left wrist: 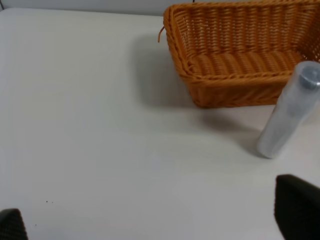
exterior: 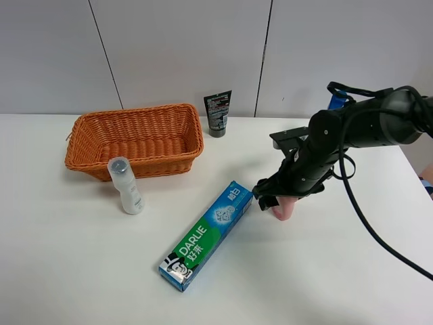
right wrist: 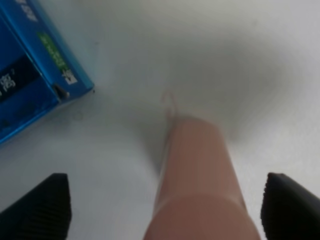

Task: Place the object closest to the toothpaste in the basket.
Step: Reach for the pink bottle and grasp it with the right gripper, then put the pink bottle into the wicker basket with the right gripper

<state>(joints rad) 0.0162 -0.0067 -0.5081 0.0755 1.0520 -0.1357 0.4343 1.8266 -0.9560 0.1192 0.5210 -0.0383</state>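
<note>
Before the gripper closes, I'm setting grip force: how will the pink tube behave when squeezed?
The pink tube looks smooth and rounded, so it may slip or roll inside the open right gripper. Its flattened, translucent end suggests soft plastic, so it is probably light and squashy.

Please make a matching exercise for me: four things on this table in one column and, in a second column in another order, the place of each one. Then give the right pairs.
Things
1. toothpaste box
2. white bottle
3. black tube
4. pink tube

Places
A. between the open jaws of the right gripper
B. upright at the back edge of the table
C. lying flat in the middle of the table
D. standing just in front of the basket

Pairs: 1-C, 2-D, 3-B, 4-A
</note>
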